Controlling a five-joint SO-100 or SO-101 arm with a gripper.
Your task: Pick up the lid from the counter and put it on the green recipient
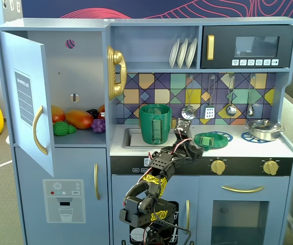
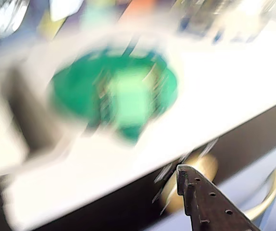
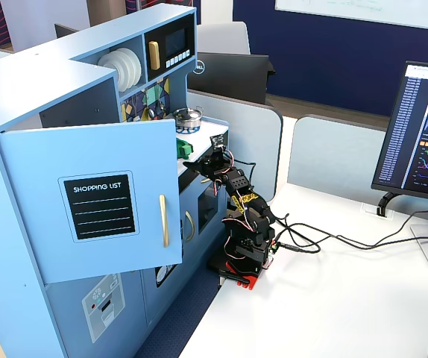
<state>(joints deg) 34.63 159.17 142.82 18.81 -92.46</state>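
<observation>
**Arm stretched up to the counter's edge, tool just beside the lid**

In a fixed view from the front, the arm point(image 1: 159, 181) rises from its base low before the toy kitchen, slants up and to the right, and bends at the wrist so that the tool point(image 1: 184, 133) points forward over the front of the white counter point(image 1: 248, 148). The tool stands between the green recipient point(image 1: 155, 123) on its left and the lid point(image 1: 206, 140) on its right, close to the lid; whether it touches it cannot be told.

The lid lies flat on a blue burner ring point(image 1: 221, 137), its square knob up. The green recipient stands upright at the sink, handle facing forward, well left of the silver pot point(image 1: 263, 129) at the far right of the counter.

The wrist view is heavily blurred: the lid point(image 2: 116, 98) shows as a green smear with a paler square at its middle, and one dark, toothed finger point(image 2: 200, 202) enters from the bottom edge. Whether the tool is spread or pressed together cannot be told.

In a fixed view from the side, the arm point(image 3: 240, 209) leans toward the kitchen from the white desk point(image 3: 363, 298), behind the open fridge door point(image 3: 95, 205).
</observation>
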